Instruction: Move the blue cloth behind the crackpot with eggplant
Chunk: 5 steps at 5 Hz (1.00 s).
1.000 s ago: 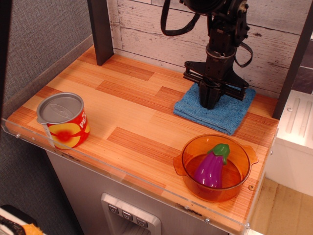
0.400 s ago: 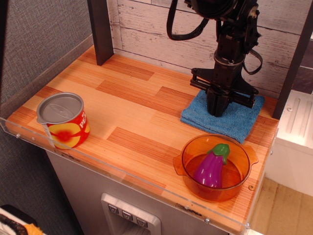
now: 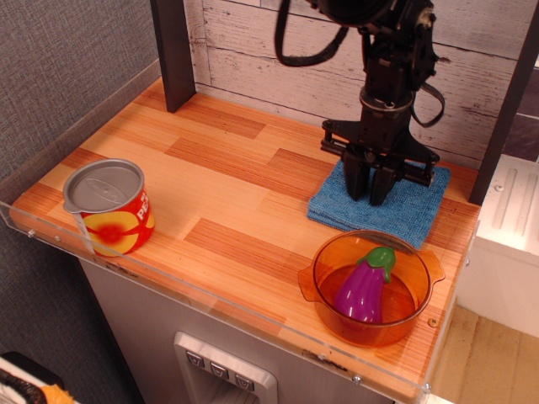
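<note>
- One view only, looking down on the table from its front corner, so I judge everything from it.
- At right of centre the cloth lies flat, just behind the pot; its near edge almost meets the pot's far rim, though I cannot tell if they touch.
- Inside the pot at lower right, the eggplant leans with its green cap toward the cloth.
- My gripper stands upright over the cloth's middle. Its two fingers show a narrow gap between them, so I read them as parted, with nothing clamped; the tips look down at the nap, whether pressing or just clear I cannot say.
- By my reckoning the cloth already sits where the task wants it, so the step in hand is the release and retreat.
- To do it well I would spread the fingers a little wider first, so no terry loop stays caught, then rise straight up without drifting sideways, which would drag the cloth off its spot or into the pot.
- Far off at left of the frame the can is no concern.
</note>
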Motion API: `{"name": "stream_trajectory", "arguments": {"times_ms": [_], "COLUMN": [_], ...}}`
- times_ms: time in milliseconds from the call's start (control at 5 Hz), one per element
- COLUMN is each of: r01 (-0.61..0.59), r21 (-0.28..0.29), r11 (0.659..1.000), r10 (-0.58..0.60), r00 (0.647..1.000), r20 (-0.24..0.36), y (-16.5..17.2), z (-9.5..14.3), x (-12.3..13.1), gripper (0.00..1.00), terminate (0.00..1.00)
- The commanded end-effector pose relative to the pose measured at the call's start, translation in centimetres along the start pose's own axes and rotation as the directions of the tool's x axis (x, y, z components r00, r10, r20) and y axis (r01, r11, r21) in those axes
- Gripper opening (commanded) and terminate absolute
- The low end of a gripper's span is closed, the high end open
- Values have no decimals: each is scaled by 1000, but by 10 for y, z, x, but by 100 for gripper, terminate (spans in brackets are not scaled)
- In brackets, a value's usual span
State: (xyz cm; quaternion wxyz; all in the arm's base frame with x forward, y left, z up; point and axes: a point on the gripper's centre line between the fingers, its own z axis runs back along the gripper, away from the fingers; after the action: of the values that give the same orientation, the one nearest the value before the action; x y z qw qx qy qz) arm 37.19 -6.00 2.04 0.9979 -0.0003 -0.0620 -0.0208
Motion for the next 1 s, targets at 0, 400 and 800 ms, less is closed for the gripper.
{"name": "stream_trajectory", "arguments": {"times_ms": [0, 400, 800], "r01": [-82, -117, -228], "r21": [-96, 33, 90], "r11": [992, 993, 969], "r10": [100, 111, 215], "r00": [972, 982, 967], "r20": [211, 152, 134], "y": [19, 45, 119], "z": [79, 95, 112], "x": [12, 3, -22], "gripper": [100, 100, 100], "terminate": [0, 0, 0]}}
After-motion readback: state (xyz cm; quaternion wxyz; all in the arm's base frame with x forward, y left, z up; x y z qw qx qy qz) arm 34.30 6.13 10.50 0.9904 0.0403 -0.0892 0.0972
